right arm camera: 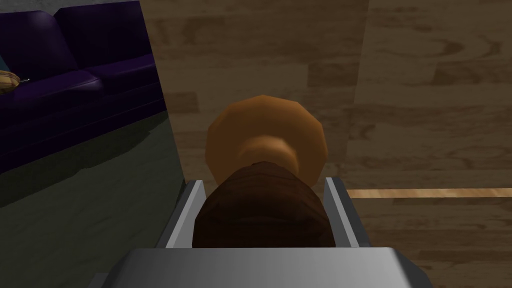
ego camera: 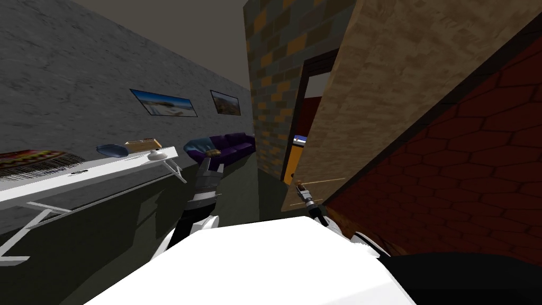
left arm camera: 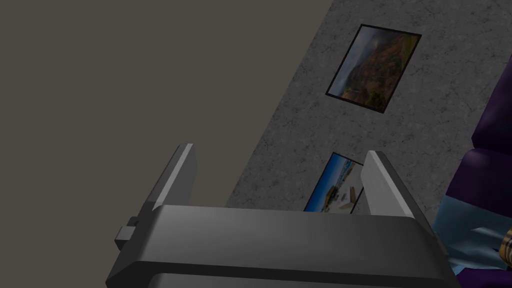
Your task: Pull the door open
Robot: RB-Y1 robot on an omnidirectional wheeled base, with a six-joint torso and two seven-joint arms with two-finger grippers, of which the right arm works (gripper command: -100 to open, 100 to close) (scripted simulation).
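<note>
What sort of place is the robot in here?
Likely a living room in a house: a purple sofa, framed pictures on the grey wall, and a wooden door whose knob the right tool grips.

In the lower middle of the head view, the left forearm (ego camera: 204, 188) is made of light grey and white rings with dark joints. The right forearm (ego camera: 316, 209) is thinner, dark with pale bands. The left end effector (left arm camera: 280, 155) has a dark grey box, a small square stub (left arm camera: 125, 233) and two light grey blade fingers (left arm camera: 382, 182). The right end effector (right arm camera: 265, 187) has a lighter grey box.
</note>
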